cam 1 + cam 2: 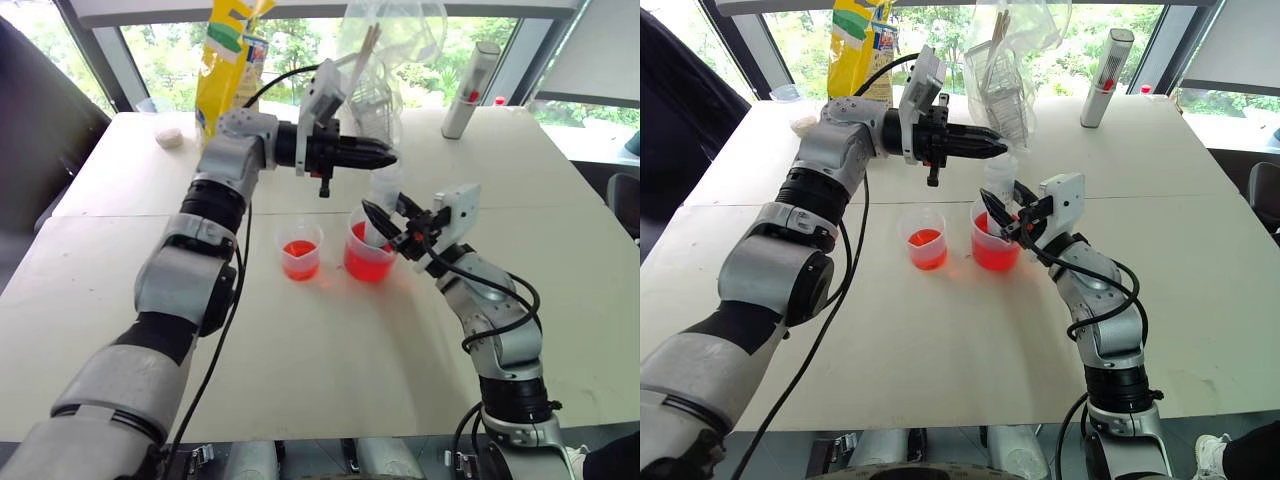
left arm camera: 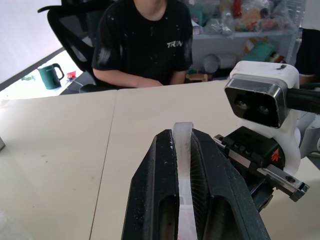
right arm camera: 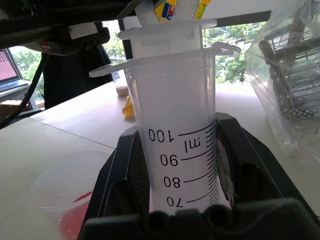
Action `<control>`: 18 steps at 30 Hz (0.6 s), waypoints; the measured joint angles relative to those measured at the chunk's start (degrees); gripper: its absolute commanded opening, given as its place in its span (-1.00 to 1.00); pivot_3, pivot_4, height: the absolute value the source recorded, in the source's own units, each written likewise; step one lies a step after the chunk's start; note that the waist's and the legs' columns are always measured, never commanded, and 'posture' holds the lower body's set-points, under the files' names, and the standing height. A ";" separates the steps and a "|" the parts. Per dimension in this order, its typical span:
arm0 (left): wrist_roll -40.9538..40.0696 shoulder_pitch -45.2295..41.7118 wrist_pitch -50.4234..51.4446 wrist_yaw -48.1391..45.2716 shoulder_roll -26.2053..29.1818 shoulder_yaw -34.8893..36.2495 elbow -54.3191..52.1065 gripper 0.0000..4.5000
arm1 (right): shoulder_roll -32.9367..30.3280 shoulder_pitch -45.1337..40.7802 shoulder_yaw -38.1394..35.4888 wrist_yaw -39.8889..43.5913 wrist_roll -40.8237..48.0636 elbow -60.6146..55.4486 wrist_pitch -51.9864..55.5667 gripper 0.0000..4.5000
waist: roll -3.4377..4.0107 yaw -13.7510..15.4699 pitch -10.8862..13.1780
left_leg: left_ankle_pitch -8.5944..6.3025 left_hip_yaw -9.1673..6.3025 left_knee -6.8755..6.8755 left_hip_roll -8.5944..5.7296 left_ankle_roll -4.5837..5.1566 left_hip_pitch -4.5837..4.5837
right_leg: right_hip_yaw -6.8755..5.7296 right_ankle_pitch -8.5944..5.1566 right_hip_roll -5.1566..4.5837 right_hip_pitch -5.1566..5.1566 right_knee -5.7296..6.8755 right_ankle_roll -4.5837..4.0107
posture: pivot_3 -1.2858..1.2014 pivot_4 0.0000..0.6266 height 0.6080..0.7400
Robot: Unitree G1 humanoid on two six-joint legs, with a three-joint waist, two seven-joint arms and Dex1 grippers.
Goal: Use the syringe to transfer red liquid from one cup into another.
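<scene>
Clear plastic, marked with black graduations, the syringe (image 3: 177, 145) stands nearly upright with its lower end down in the beaker (image 1: 368, 252) of red liquid (image 1: 366, 265), near the middle of the pale worktop (image 1: 320, 360). Its long axis runs up out of the beaker, the plunger flange at the top.

The right end effector (image 1: 385, 228) is clamped around the barrel partway up, its fingers closed on either side of the graduations, so that arm steadies the syringe over the beaker.

The left end effector (image 1: 385, 156) points level across the scene towards the robot's right and sits directly above the right one, at the head of the syringe. Its fingers (image 2: 155, 200) are closed on a thin strip of translucent white plastic, which I take to be the plunger flange. Since the plunger lies along the barrel's upright axis, the draw would probably call for the left arm to lift straight along it while the right holds still.

The cup (image 1: 300, 250) stands just beside the beaker, on the robot's left of it, with a little red liquid already in its bottom.
</scene>
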 measured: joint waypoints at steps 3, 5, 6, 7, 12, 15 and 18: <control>0.06 -0.59 0.00 0.00 0.01 0.00 0.63 -0.95 | 0.15 0.13 0.00 -0.09 0.09 0.31 -0.43 -0.37 | 0.00 0.02 0.00 | 0.00 0.00 0.01 0.00 0.00 -0.01 | 0.00 0.00 0.00 0.00 0.00 0.00 | 0.03 -0.52 0.98; 0.12 -1.07 -0.05 0.00 0.04 0.01 1.21 -0.95 | 0.50 0.13 0.01 -0.09 0.12 0.96 -1.04 -0.37 | 0.00 0.02 0.00 | 0.00 0.00 0.01 -0.01 0.00 0.00 | 0.00 0.00 0.00 0.01 0.00 0.00 | 0.03 -0.52 0.98; 0.18 -1.24 -0.12 0.01 0.05 0.01 1.46 -0.95 | 0.61 0.13 0.01 -0.09 0.17 1.25 -1.32 -0.37 | 0.00 0.01 0.00 | 0.00 0.00 0.00 -0.01 0.00 0.00 | 0.00 0.00 0.00 0.00 0.00 0.00 | 0.03 -0.52 0.98; 0.23 -1.30 -0.30 0.05 0.08 0.02 1.56 -0.95 | 0.67 0.13 0.02 -0.08 0.20 1.56 -1.54 -0.37 | 0.00 0.00 0.00 | 0.00 0.00 0.00 0.00 0.00 0.00 | 0.00 0.00 0.00 0.00 0.00 0.00 | 0.03 -0.52 0.98; 0.31 -1.68 -0.79 0.24 0.12 0.37 2.10 -0.95 | 0.70 -0.28 0.12 0.10 0.23 2.66 -2.44 -0.37 | 0.00 0.01 0.00 | 0.00 0.00 0.01 0.00 0.00 0.00 | 0.00 0.00 0.00 0.00 0.00 0.00 | 0.03 -0.52 0.98; 0.38 -1.71 -0.94 0.29 0.12 1.06 2.15 -0.95 | 0.66 -0.65 0.17 0.27 0.22 3.14 -2.79 -0.37 | 0.00 0.01 0.00 | 0.00 0.00 0.01 0.00 0.00 0.00 | 0.00 0.00 0.00 0.00 0.01 0.00 | 0.03 -0.52 0.98; 0.68 -2.17 -1.02 0.50 0.13 1.16 2.46 -0.95 | 0.55 -0.98 0.17 0.47 0.23 3.73 -2.91 -0.37 | 0.00 0.04 0.00 | 0.00 0.00 0.01 0.00 0.00 0.00 | 0.00 0.00 0.00 0.00 0.00 0.00 | 0.03 -0.52 0.98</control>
